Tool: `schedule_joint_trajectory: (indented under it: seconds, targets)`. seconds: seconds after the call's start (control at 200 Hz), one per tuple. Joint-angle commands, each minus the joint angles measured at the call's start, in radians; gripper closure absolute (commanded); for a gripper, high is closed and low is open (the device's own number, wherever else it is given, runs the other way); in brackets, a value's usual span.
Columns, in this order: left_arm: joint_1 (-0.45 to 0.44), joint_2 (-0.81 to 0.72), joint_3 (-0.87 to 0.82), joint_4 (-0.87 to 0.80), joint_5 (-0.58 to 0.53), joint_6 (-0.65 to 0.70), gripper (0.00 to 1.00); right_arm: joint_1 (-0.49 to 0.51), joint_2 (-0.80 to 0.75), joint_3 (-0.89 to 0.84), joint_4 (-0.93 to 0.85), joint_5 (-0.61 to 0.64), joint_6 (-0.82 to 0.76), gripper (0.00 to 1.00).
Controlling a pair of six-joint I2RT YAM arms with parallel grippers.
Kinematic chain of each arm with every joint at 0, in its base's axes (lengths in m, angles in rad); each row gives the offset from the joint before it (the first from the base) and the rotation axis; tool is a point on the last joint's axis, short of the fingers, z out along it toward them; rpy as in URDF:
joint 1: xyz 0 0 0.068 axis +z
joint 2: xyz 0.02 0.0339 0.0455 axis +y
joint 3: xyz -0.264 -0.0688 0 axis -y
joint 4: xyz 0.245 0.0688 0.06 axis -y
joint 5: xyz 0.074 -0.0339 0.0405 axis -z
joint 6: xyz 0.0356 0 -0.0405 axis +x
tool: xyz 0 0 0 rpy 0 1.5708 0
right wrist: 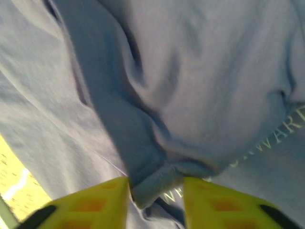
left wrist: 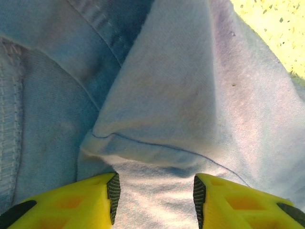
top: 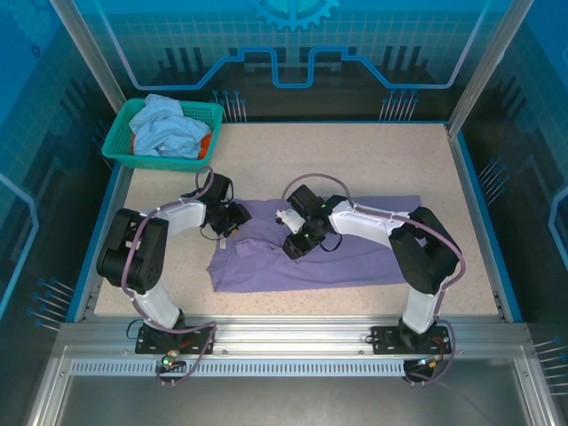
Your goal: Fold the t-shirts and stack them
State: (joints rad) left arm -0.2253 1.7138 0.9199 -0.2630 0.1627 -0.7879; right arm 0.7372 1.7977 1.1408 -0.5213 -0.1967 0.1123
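Observation:
The lavender-purple t-shirt [top: 355, 253] lies partly folded across the middle of the table. My left gripper [top: 232, 220] is at its upper left corner, and the left wrist view has that gripper [left wrist: 156, 195] open, pressed down on flat cloth just below a folded seam [left wrist: 157, 148]. My right gripper [top: 293, 247] is over the shirt's middle. In the right wrist view it [right wrist: 156, 195] stands open around a thick folded edge [right wrist: 152, 183], with the white chest lettering [right wrist: 286, 129] beside it; the view is blurred. A light-blue t-shirt [top: 164, 129] and an orange one [top: 206, 142] lie in the basket.
The teal mesh basket [top: 124, 151] stands at the far left corner of the table. Speckled beige tabletop [top: 355, 160] lies bare behind and to the right of the shirt. A blue raised rim [top: 484, 222] bounds the table.

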Motion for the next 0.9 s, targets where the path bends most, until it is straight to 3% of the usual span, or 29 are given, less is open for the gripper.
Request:
schedule_joint_trajectory:
  seconds: [0.0, 0.175, 0.325, 0.42, 0.505, 0.605, 0.895]
  targets:
    - [0.009, -0.022, 0.005, -0.021, -0.017, -0.002, 0.51, 0.009, -0.064, -0.059, 0.056, 0.037, 0.058, 0.54]
    - [-0.007, -0.115, 0.033, -0.095, -0.076, 0.060, 0.51, -0.043, -0.226, -0.159, 0.164, -0.091, 0.145, 0.46]
    - [-0.086, -0.166, 0.098, -0.175, -0.088, 0.145, 0.51, -0.119, -0.285, -0.218, 0.288, -0.241, 0.279, 0.45]
    - [-0.129, -0.119, 0.146, -0.210, -0.052, 0.169, 0.51, -0.134, -0.218, -0.144, 0.235, -0.205, 0.340, 0.54]
    - [-0.148, -0.074, 0.170, -0.217, -0.005, 0.178, 0.58, -0.130, -0.137, -0.056, 0.165, -0.150, 0.392, 0.68]
    - [-0.174, -0.057, 0.195, -0.234, 0.024, 0.196, 0.65, -0.124, -0.043, 0.014, 0.136, -0.174, 0.440, 0.83]
    - [-0.213, -0.100, 0.107, -0.289, 0.047, 0.201, 0.67, -0.052, 0.061, 0.086, 0.093, -0.150, 0.453, 0.89]
